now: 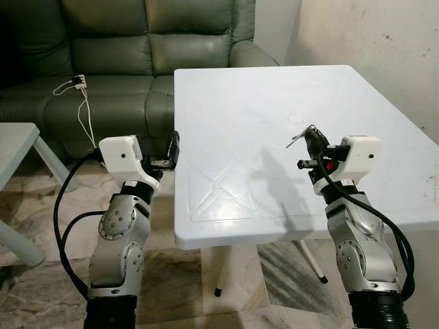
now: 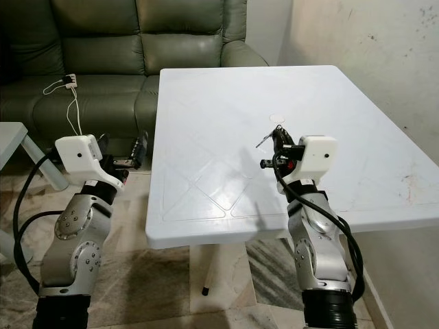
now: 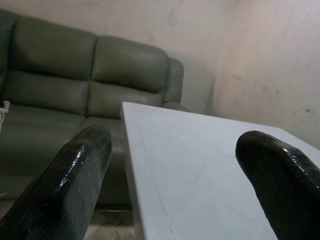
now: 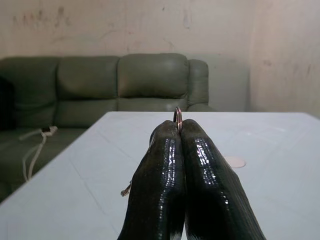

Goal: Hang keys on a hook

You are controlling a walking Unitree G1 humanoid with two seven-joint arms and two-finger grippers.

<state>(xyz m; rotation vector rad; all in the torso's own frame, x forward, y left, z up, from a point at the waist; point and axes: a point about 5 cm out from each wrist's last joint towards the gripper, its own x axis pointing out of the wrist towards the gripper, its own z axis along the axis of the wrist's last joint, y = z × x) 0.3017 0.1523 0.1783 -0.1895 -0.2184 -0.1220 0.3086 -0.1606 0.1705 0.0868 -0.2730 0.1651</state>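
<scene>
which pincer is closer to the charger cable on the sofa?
Left. The left pincer sits off the table's sofa-side edge, just below the cable; the right pincer, gripping keys, is across the table.

- No text, label, brand, number or sign can be read in any view.
- The white worktop [image 1: 274,137] bears only moulded lines and a plain round cap.

Head pair down onto table [image 1: 274,137]

Right gripper [image 1: 310,137] is raised with jaws pressed together; left gripper [image 1: 174,147] is level, jaws spread.
</scene>
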